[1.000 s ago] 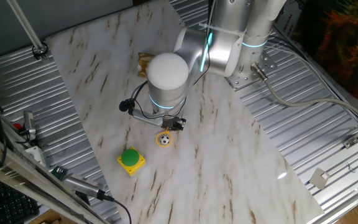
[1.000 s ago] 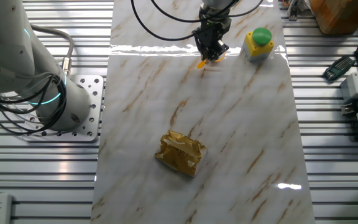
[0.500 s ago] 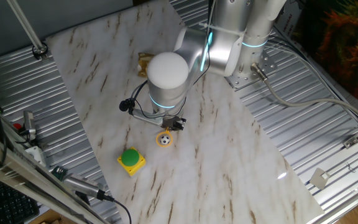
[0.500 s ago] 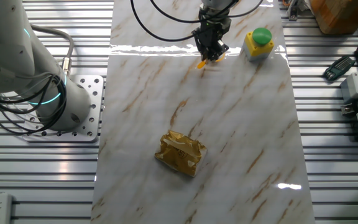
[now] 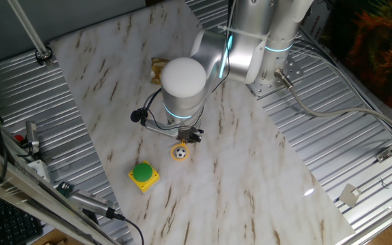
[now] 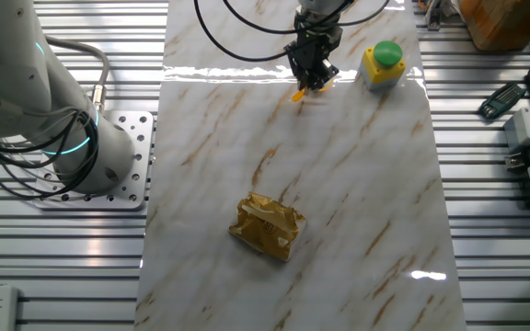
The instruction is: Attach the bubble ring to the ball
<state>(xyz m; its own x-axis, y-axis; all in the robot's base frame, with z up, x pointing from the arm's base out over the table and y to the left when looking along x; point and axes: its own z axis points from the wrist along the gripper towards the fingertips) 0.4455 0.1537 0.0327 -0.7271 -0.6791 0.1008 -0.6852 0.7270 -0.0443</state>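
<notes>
Ball (image 5: 180,154) inside bubble ring (image 5: 180,152) loop

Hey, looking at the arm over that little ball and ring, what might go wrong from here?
1. The ball sits inside the ring loop, right under the gripper. Lifting off carelessly may drag the ring and roll the ball away.
2. The green button stands close by; a freed ball might roll against it.
3. Whether the jaws hold the ring's handle is hidden, so a grip slip can't be ruled out.
</notes>
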